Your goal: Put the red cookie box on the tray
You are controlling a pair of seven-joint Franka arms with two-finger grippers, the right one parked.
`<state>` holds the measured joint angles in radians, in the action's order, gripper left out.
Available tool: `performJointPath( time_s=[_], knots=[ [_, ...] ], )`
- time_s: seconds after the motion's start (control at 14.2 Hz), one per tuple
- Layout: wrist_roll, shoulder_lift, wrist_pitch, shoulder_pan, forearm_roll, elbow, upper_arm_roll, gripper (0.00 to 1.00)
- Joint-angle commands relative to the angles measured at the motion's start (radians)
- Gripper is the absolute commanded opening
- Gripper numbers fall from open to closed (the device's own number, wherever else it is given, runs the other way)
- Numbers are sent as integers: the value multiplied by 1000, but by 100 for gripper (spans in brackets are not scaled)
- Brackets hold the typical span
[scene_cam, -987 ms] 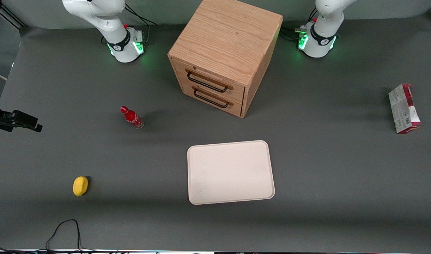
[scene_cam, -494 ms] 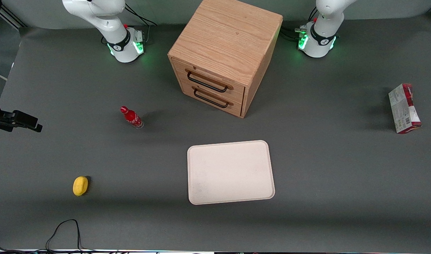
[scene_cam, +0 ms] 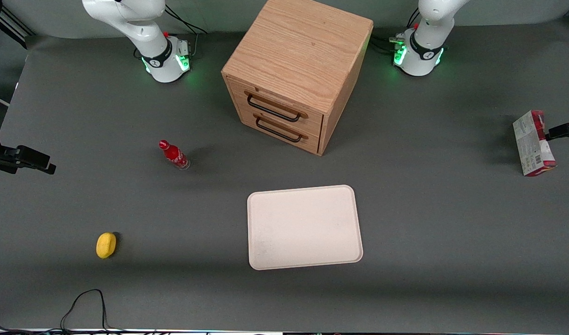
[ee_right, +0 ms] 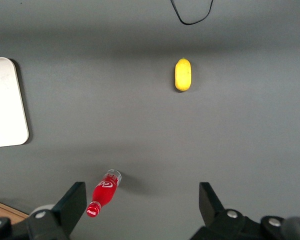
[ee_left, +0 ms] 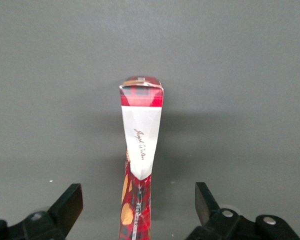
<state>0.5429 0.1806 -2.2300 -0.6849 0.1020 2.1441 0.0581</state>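
The tool [ee_left: 135,207] has come in above the red cookie box [scene_cam: 533,143], fingers apart; grasping and carrying to the tray [scene_cam: 304,227] remain.

A robotics lab: two bolted-down arm bases [scene_cam: 165,60] glowing green on a grey-matted table [scene_cam: 429,232] with loose cables [scene_cam: 86,302].

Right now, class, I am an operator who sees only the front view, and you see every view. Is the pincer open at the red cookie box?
Observer: Yes. The left wrist view shows the pincer open, with the red cookie box between its fingers and a gap on each side.
Operator: Which side of the box faces the wrist camera?
Observer: A narrow red side with a white panel bearing cursive script.
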Motion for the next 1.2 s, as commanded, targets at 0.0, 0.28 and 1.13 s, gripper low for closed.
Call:
performJointPath(
  time_s=[0.0, 0.28, 1.13],
  knots=[
    [15, -7, -109, -22, 10, 92, 11, 100],
    [19, 57, -187, -33, 10, 102, 11, 100],
    [92, 100, -235, -56, 10, 99, 11, 0]
  ],
)
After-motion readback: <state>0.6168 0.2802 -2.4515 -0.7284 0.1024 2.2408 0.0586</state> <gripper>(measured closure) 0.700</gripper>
